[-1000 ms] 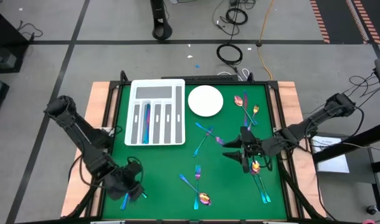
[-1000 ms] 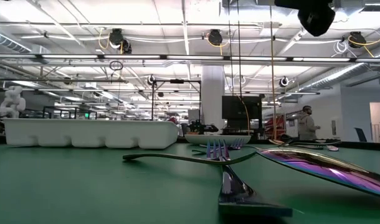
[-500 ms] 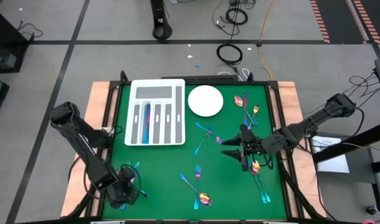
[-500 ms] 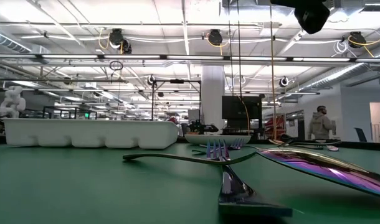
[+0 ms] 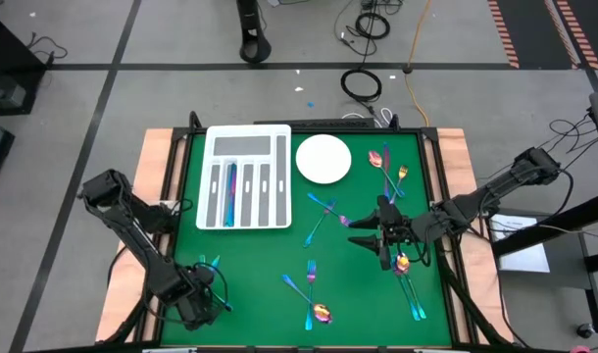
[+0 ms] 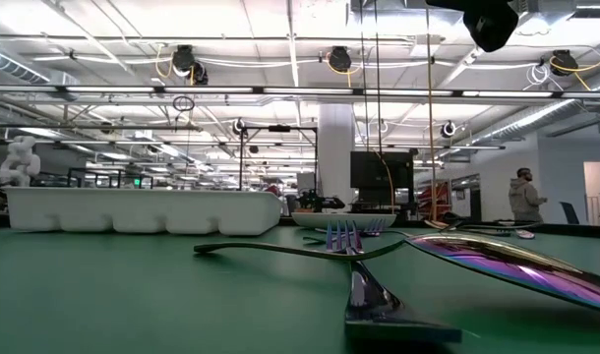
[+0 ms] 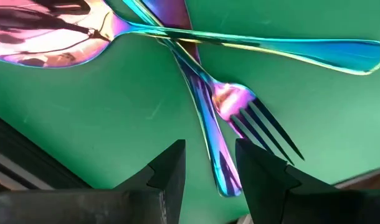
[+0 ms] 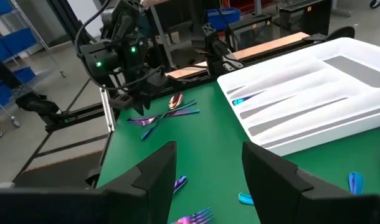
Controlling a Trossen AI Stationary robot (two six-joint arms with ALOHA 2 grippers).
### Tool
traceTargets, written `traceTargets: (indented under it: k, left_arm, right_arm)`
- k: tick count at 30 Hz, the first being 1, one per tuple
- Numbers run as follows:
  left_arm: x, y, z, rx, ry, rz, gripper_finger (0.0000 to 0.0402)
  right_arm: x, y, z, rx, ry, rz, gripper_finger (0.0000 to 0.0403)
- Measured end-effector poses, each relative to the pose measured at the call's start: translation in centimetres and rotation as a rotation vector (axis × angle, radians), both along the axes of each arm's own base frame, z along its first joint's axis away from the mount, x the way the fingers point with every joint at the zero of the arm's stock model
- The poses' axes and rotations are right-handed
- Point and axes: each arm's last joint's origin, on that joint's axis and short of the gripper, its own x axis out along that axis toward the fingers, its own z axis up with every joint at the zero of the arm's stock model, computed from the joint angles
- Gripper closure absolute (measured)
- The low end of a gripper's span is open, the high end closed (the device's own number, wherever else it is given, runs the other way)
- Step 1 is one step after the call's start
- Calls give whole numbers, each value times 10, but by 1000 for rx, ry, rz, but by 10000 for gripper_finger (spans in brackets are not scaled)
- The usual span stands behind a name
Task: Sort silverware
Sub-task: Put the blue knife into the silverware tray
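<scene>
Left gripper (image 5: 203, 299) fingers (image 7: 168, 171) apart, empty, low over crossed fork (image 7: 240, 109) and spoon (image 7: 53, 43) at desk (image 5: 260, 265) near-left corner. Right gripper (image 5: 366, 235) fingers (image 8: 156, 168) apart, empty, hovering mid-right among scattered silverware (image 5: 314, 284). Beyond: tray (image 5: 246, 176) with one piece, plate (image 5: 323, 159).

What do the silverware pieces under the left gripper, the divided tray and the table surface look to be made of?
Fork and spoon: apparently polished metal with an iridescent coating, mirror-like pink, blue and gold sheen. Divided tray: probably moulded white plastic, smooth and matte. Table surface: green, dull, possibly a felt or mat covering.
</scene>
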Motion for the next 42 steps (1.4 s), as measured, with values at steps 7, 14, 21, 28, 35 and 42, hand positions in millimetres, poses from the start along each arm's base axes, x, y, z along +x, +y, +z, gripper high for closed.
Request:
traceTargets:
  k: [7, 14, 21, 28, 35, 42]
  left_arm:
    - [1, -2, -7, 24, 17, -3, 260]
    - [1, -2, -12, 38, 26, -8, 260]
    - [3, -4, -18, 45, 38, 0, 260]
    - [6, -5, -23, 30, 78, -3, 260]
    - [8, -3, -24, 18, 98, 14, 260]
    - [12, 3, -24, 18, 116, 7, 261]
  right_arm:
    - [0, 0, 0, 0, 0, 0, 232]
    - [0, 0, 0, 0, 0, 0, 232]
    - [0, 0, 0, 0, 0, 0, 232]
    - [0, 0, 0, 0, 0, 0, 232]
    - [0, 0, 0, 0, 1, 0, 232]
    - [0, 0, 0, 0, 1, 0, 232]
